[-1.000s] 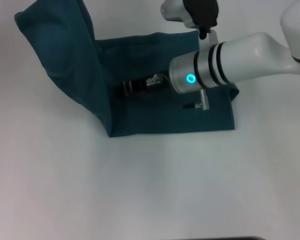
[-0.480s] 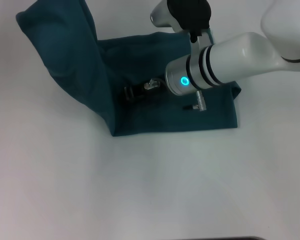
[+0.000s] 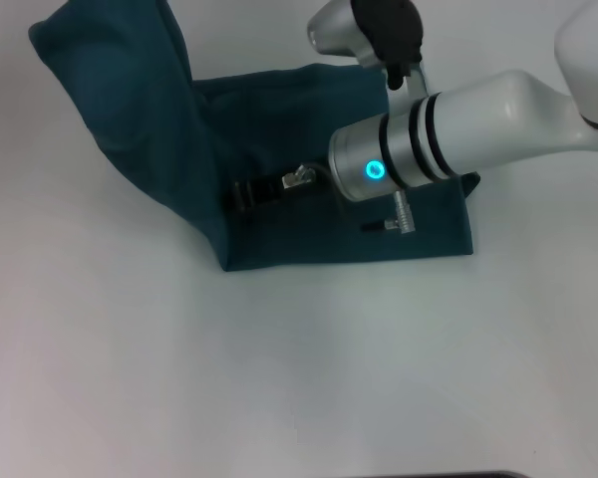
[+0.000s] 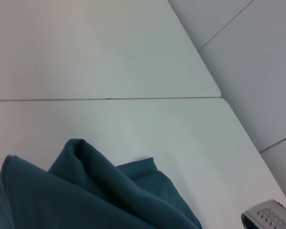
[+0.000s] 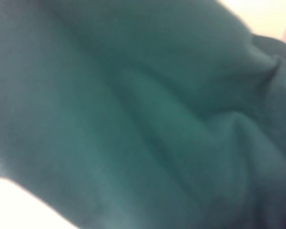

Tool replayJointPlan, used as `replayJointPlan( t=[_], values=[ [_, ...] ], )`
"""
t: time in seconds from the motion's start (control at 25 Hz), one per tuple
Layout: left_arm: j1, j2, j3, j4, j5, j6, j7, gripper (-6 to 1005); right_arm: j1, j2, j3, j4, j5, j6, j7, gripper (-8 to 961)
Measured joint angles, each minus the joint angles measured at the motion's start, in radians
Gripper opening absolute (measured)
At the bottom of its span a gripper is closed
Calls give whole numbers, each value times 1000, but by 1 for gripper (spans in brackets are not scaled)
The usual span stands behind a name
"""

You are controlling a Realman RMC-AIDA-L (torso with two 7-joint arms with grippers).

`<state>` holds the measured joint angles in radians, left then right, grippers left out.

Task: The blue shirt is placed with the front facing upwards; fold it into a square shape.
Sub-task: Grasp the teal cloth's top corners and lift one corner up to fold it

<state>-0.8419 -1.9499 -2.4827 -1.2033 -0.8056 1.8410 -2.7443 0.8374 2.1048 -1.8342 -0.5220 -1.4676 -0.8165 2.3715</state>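
The blue shirt [image 3: 329, 224] lies partly folded on the white table [image 3: 309, 378]. One flat part rests on the table, and another part [image 3: 115, 90] stands raised at the far left, reaching the head view's top edge. My right gripper [image 3: 242, 193] reaches in from the right, looks shut and narrow, and rests low on the flat part at the foot of the raised fold. The right wrist view shows mostly teal cloth [image 5: 148, 119] close up. The left wrist view shows the raised cloth [image 4: 86, 191] from above and a grey ribbed piece [image 4: 269, 217] beside it. The lettering and tag are hidden.
My right arm's white forearm with a lit blue ring [image 3: 377, 170] crosses the shirt's right half. A grey and black unit [image 3: 369, 25] sits above it. The left wrist view shows a seam between two tabletops [image 4: 105, 99] and the table's far edge, with floor beyond.
My right gripper has slid a little left and toward me along the shirt, closer to the raised fold. The shirt's outline has barely shifted.
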Motion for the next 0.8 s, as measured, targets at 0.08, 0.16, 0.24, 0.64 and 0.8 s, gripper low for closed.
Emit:
replayJointPlan(
  t=[0.08, 0.16, 0.24, 0.64, 0.8],
  values=[
    [-1, -2, 0, 1, 0, -1, 0, 54, 6, 5, -16, -4, 5, -7, -10, 12],
    [-1, -3, 0, 1, 0, -1, 1, 54, 15, 6, -36, -10, 14, -20, -13, 13],
    [2, -4, 1, 2, 0, -1, 2, 54, 17, 7, -49, -25, 23, -33, -23, 13],
    [12, -4, -4, 4, 2, -2, 5, 54, -14, -11, -27, -48, 86, -132, -122, 14],
    [14, -3, -6, 4, 4, -4, 6, 54, -36, -25, 46, -48, 21, -197, -116, 15]
  ],
)
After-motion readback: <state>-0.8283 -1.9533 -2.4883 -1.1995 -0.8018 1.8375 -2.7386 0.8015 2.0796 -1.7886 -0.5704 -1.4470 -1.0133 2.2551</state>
